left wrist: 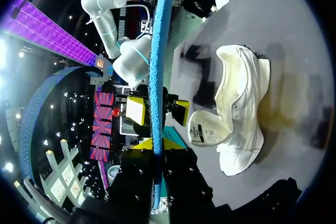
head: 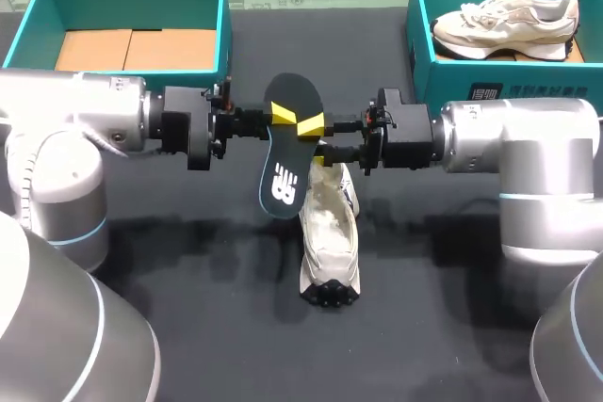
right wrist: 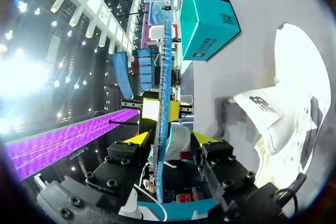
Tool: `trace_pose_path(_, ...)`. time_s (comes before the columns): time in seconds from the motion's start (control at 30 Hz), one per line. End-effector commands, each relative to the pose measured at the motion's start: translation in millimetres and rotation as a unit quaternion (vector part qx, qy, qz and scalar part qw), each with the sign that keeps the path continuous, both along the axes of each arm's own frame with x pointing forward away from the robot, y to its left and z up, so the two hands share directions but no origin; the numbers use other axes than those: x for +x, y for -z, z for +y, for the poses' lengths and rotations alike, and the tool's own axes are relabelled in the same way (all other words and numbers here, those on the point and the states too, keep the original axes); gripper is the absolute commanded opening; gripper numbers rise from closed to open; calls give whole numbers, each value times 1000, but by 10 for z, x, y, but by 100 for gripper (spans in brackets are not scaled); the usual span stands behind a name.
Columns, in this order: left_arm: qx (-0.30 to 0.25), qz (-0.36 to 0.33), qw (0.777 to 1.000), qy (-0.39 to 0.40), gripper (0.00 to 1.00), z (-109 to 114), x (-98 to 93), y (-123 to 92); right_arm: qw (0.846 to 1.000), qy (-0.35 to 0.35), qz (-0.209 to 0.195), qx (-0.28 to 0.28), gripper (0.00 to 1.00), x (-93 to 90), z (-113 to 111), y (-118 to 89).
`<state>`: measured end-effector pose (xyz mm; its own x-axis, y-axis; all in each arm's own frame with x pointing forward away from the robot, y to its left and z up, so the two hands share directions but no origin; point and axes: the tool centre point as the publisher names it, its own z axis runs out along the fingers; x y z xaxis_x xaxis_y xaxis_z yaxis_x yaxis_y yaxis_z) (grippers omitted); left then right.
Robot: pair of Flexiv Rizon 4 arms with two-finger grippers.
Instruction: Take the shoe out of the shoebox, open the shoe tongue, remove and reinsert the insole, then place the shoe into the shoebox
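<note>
Black insole [head: 287, 152] sits pinched in our left gripper [head: 280, 112], above the white sneaker [head: 330, 233]. Our right gripper [head: 311, 126] straddles the insole, fingers spread.

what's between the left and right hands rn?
Just the insole, with its upper end between the left hand and the right hand. It shows clearest in the head view.

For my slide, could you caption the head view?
Left arm and right arm meet at the insole, held above the shoe.
</note>
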<state>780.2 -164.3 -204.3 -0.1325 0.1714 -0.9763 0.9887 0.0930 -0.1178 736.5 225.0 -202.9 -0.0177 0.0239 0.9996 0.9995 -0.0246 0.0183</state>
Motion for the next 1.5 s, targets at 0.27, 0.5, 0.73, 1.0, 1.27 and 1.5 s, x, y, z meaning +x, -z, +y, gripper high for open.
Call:
trace_pose_path(0.27,64,-23,998,13,0,221,-218,-123,998,7,-28,-62,100,-54,-491,-69)
trace_pose_path(0.5,64,-23,998,13,0,221,-218,-123,998,7,-28,-62,100,-54,-491,-69)
trace_pose_path(0.73,57,0,997,44,0,224,-610,-235,980,-70,-142,-122,100,-196,-763,-99)
trace_pose_path(1.0,48,84,992,77,0,284,-892,-265,937,-144,-260,-182,100,-308,-895,-108)
trace_pose_path(1.27,43,95,990,99,0,116,-1009,-215,937,-144,-260,-182,100,-308,-895,-108)
trace_pose_path(1.5,22,139,980,137,0,2,-1328,-265,863,-201,-379,-266,100,-531,-1047,-51)
